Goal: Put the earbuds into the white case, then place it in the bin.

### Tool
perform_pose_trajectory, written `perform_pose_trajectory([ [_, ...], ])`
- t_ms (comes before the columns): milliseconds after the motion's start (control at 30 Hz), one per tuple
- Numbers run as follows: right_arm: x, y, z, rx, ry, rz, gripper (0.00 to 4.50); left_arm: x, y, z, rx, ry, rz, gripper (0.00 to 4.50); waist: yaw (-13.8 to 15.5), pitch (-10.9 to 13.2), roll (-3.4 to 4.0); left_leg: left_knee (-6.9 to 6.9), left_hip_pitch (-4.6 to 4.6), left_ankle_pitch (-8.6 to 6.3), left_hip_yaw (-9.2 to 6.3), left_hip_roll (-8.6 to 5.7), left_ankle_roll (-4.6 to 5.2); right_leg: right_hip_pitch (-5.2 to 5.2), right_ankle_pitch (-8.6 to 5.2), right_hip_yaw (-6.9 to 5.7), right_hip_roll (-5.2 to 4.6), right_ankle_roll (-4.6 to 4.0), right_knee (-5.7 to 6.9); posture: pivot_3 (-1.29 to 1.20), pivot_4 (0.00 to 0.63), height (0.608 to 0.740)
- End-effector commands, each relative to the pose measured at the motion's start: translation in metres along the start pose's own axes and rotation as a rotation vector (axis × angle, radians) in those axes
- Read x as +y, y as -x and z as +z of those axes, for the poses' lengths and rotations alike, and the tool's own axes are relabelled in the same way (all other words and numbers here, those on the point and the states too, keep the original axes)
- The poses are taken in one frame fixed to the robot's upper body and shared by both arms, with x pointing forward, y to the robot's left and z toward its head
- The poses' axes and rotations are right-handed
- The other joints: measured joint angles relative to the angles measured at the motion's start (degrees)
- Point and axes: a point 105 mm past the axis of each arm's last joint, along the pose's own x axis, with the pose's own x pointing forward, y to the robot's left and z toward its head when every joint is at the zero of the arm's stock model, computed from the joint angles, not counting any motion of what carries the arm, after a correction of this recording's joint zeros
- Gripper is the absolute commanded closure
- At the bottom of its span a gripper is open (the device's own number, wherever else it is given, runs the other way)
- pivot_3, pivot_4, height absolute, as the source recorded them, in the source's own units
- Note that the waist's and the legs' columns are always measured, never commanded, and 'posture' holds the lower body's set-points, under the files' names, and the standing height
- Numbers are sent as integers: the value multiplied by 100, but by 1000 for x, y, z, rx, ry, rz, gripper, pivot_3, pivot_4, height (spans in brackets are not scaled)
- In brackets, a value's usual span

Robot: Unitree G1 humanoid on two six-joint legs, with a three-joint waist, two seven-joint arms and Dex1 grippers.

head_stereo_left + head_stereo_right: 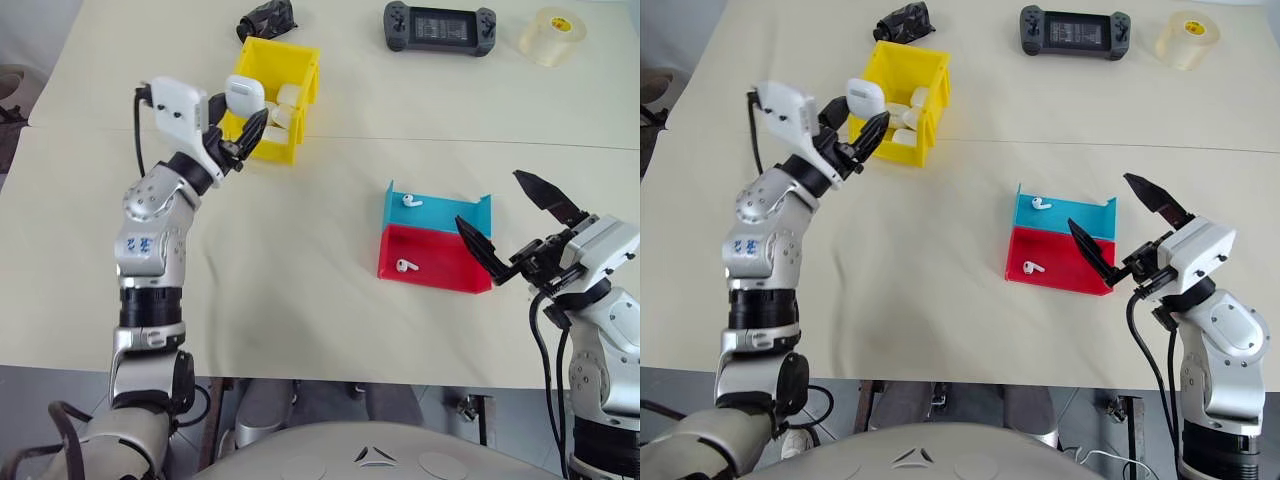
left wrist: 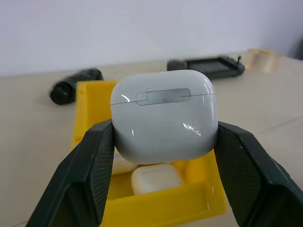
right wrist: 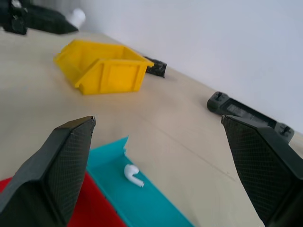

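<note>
My left gripper point(image 1: 243, 118) is shut on the white case point(image 1: 244, 97), which it holds with its lid closed in the air just above the near left corner of the yellow bin point(image 1: 278, 152). The left wrist view shows the white case point(image 2: 163, 116) pinched between both fingers, with the bin point(image 2: 161, 205) below it. One of the earbuds point(image 1: 411, 201) lies in the blue tray point(image 1: 440, 215) and another earbud point(image 1: 404, 266) in the red tray point(image 1: 445, 270). My right gripper point(image 1: 490, 198) stands open and empty at the right side of these trays.
Other white items point(image 1: 283, 105) lie in the bin. At the back of the table are a black handheld console point(image 1: 440, 27), a roll of tape point(image 1: 551, 36) and a black object point(image 1: 267, 18). The table's front edge runs near my arms.
</note>
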Motion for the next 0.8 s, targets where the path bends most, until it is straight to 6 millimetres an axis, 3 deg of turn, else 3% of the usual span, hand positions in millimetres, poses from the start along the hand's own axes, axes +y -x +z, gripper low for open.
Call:
perform_pose_trajectory([
  [33,6,-7,15,-44,7,39,23,4,-18,4,35,-36,-53,1711,-5,0,0,0,-1,1,1,-2,1,0,0,-11,1,1,1,0,150,740],
  [100,6,-8,16,-46,1,37,0,11,-23,2,64,-52,-19,993,-16,0,0,-2,-1,0,1,-6,3,-3,0,-14,1,1,25,0,150,740],
  [233,9,-7,18,-43,-5,35,0,11,-24,7,39,-58,-21,33,-27,1,-1,-4,-2,-2,5,-6,7,-9,0,-11,-6,1,29,0,150,740],
  [500,8,-2,13,-18,-12,40,0,1,11,14,-22,-45,-113,33,-27,1,-1,1,-2,0,2,1,2,-9,0,27,-11,1,34,0,150,740],
  [533,7,-2,13,-17,-12,46,0,-3,21,15,-27,-50,-153,33,-27,1,-1,1,-2,2,1,3,0,-9,0,29,-10,1,34,0,150,740],
  [600,6,-3,12,-15,-16,69,0,-25,58,11,-13,-58,-349,33,-104,0,0,1,-2,2,1,4,-1,-8,0,35,-11,1,34,0,150,740],
  [667,9,-2,8,1,-35,137,0,-34,96,1,36,-143,-487,33,-174,-1,2,-8,4,0,1,7,-1,-7,0,43,-12,0,33,0,150,740],
  [733,11,1,4,25,-73,228,0,-32,133,-13,119,-175,-541,33,-195,-1,3,-12,5,-2,2,13,-2,-6,-1,42,-10,-2,21,0,150,740],
  [800,8,3,1,48,-76,285,0,-24,153,-21,176,-192,-512,33,-175,0,4,-6,7,-3,1,18,-3,-1,-4,40,-11,-7,-5,0,150,740],
])
